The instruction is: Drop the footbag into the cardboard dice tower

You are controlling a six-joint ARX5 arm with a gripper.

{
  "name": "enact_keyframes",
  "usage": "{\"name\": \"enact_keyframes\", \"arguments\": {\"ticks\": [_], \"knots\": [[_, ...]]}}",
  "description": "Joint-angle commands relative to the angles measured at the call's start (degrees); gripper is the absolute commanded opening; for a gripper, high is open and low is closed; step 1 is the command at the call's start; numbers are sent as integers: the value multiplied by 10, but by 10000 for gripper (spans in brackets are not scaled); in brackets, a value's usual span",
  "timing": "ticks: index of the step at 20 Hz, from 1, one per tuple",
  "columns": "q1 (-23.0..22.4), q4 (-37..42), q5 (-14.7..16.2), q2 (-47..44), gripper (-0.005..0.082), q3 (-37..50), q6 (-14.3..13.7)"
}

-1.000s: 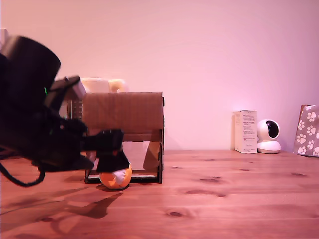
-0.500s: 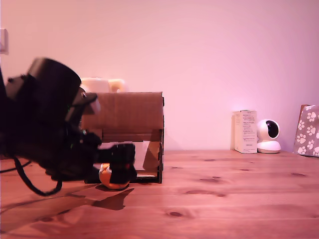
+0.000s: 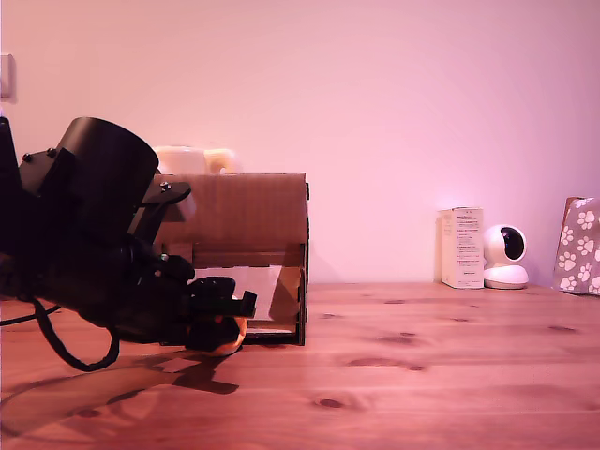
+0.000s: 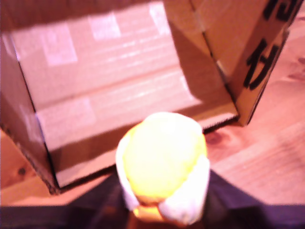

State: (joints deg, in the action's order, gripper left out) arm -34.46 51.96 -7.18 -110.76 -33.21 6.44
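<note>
The footbag (image 3: 238, 332) rests on the wooden table just in front of the lower opening of the cardboard dice tower (image 3: 234, 211); only a sliver of orange shows past the black fingers. My gripper (image 3: 225, 321) is down at table height, closing on the footbag. In the wrist view the footbag (image 4: 162, 160) looks yellow and white, with dark fingers (image 4: 95, 207) hugging both its sides. My gripper (image 4: 162, 202) points at the tower's sloped inner ramp (image 4: 119, 95). The tower's top opening is out of view.
A white box (image 3: 461, 247), a small white camera (image 3: 506, 256) and a paw-print box (image 3: 581, 246) stand at the back on the exterior view's right. Pale objects (image 3: 192, 159) sit behind the tower's top. The arm's bulk (image 3: 84, 244) fills the exterior view's left.
The arm has come down and forward. The gripper went from above the footbag to around it at table level, hiding most of it. The footbag has stayed where it was.
</note>
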Motion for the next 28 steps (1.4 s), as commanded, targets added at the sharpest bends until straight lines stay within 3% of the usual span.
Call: {"name": "enact_keyframes", "arguments": {"ticks": [1,15,24,26,28], "knots": [[-3,-3,3,-6,193,0,-8],[-69,-259,5,201,193,2,-4],[-83,-358,0,388,193,2,6],[-82,-354,-4,433,193,2,1],[-75,-334,-13,463,193,2,-31]]}}
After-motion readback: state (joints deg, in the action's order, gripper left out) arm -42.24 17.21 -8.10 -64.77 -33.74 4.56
